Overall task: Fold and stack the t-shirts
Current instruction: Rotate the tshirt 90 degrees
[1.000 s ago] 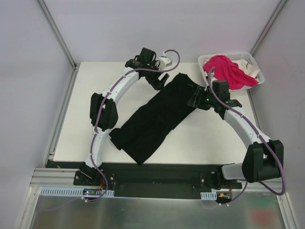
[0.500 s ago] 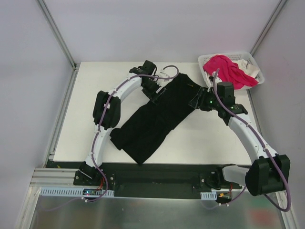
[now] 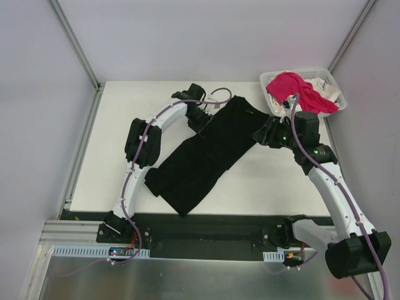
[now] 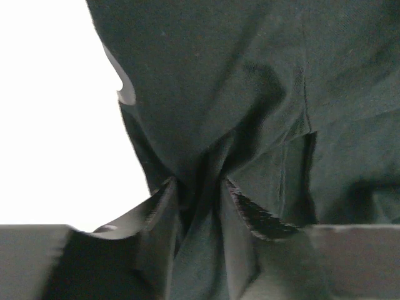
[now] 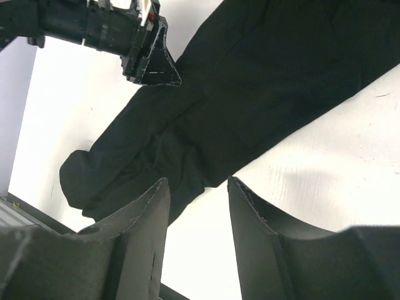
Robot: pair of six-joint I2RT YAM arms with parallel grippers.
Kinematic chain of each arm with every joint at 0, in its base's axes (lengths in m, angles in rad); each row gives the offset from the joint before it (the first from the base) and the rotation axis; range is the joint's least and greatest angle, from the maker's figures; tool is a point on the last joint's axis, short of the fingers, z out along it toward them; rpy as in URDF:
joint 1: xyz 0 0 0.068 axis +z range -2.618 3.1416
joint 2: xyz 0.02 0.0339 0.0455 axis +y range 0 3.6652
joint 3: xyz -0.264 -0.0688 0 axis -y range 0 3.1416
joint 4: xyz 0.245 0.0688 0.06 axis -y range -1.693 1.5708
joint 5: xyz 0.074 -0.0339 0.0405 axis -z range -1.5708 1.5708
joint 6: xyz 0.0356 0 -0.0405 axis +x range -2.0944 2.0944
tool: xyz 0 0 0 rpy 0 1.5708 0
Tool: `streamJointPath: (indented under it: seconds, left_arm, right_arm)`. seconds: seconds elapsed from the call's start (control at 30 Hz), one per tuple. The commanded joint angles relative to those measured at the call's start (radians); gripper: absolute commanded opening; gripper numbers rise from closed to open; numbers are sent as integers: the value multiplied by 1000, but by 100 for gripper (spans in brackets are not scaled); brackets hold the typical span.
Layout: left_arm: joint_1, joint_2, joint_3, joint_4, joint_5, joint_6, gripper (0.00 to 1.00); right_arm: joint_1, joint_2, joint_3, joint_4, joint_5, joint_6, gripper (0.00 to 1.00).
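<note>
Left gripper [image 4: 199,184] is now down and closing, pinching the far-left edge of the black t-shirt [image 3: 212,147], which is lying diagonally across mid-worktop [image 3: 119,106]. Right gripper [image 5: 198,182] is hanging spread and empty. Fold is likely starting.

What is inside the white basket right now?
In the basket, a pink t-shirt lies heaped on top, with a white t-shirt showing under its right side. Anything deeper is covered by those two.

Black shirt [image 3: 206,156] reads as soft matt cloth, creased; counter [image 3: 119,119] smooth, white, matt; basket [image 3: 310,70] white plastic lattice.
</note>
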Motion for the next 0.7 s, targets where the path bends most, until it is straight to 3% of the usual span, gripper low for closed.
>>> streamJointPath:
  seconds: [0.0,0.07,0.17,0.67]
  left_arm:
    - [-1,9,-19,-26,-56,-69,24]
    - [0,6,-34,-23,-82,-92,12]
    - [2,6,-46,-12,-111,-127,4]
    - [69,-49,-81,34,-265,-314,0]
  right_arm:
    - [-1,-71,70,-36,30,-28,45]
    - [-5,-80,74,-42,36,-28,45]
    - [-7,-80,79,-51,30,-31,44]
    - [-10,-69,77,-62,59,-25,44]
